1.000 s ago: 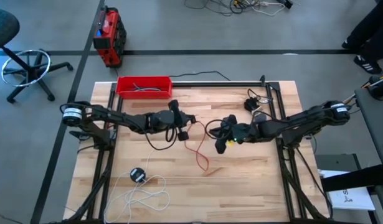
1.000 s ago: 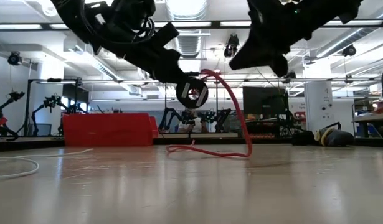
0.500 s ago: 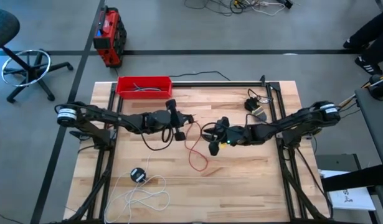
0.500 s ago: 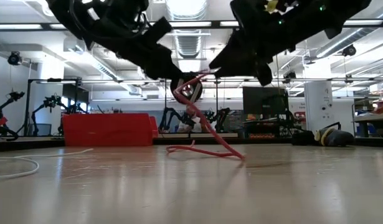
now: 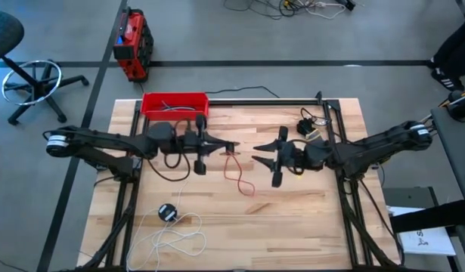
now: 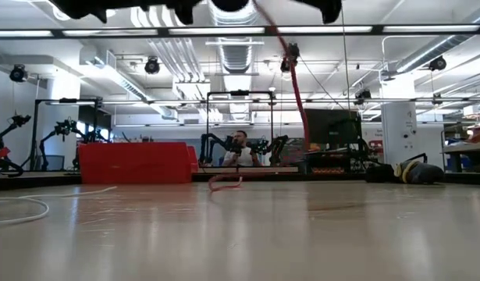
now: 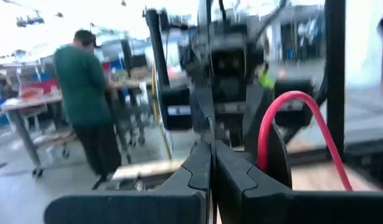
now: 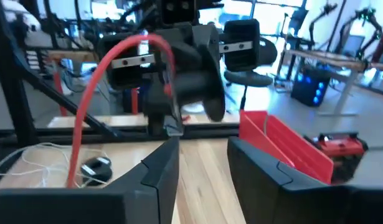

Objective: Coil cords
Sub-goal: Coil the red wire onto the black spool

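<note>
Here the left gripper, jaws clamped on the red cord, lifts one end above the table so it hangs free, while the right gripper faces it, jaws apart, and the white cord lies untouched nearby.

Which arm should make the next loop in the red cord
Probably the right. The left claw is shut on the red cord's raised end, anchoring it. The right claw faces it, open and empty, free to gather the slack lying on the table.
</note>
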You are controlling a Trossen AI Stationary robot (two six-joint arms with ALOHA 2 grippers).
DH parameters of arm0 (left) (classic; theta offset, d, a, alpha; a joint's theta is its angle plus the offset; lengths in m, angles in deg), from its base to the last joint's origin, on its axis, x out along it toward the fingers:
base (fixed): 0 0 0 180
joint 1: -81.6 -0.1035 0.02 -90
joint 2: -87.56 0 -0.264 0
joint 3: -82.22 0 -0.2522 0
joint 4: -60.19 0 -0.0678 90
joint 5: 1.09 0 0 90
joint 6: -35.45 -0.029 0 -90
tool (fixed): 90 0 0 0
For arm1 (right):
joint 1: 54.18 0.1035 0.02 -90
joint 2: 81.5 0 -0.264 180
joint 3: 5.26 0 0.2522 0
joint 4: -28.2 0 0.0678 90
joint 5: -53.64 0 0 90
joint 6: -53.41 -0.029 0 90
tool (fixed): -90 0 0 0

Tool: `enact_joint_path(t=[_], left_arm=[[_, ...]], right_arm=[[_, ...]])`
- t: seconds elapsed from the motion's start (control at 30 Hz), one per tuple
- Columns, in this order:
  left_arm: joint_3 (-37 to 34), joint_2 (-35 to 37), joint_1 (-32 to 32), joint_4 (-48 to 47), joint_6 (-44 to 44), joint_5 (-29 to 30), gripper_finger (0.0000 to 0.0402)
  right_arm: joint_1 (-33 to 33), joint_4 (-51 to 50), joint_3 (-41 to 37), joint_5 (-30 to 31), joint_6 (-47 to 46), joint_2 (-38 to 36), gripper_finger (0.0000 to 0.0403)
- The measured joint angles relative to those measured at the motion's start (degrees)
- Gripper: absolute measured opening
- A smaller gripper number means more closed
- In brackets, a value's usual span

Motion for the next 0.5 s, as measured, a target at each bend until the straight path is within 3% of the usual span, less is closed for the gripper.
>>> enact_joint_path(t=[0.13,0.3,0.5], left_arm=[[0.0,0.1,-0.1,4.8,5.6,0.1,0.0000],[-0.1,1.1,-0.1,-0.9,17.2,-1.4,0.0000],[-0.1,4.4,-1.4,-7.5,20.7,-1.1,0.0000]], right_arm=[[1.8,-0.3,1.6,-0.2,0.9,0.5,0.0116],[5.3,-0.3,4.4,-0.3,1.4,0.5,0.0106],[7.9,-0.4,7.4,-0.2,1.5,1.7,0.0097]])
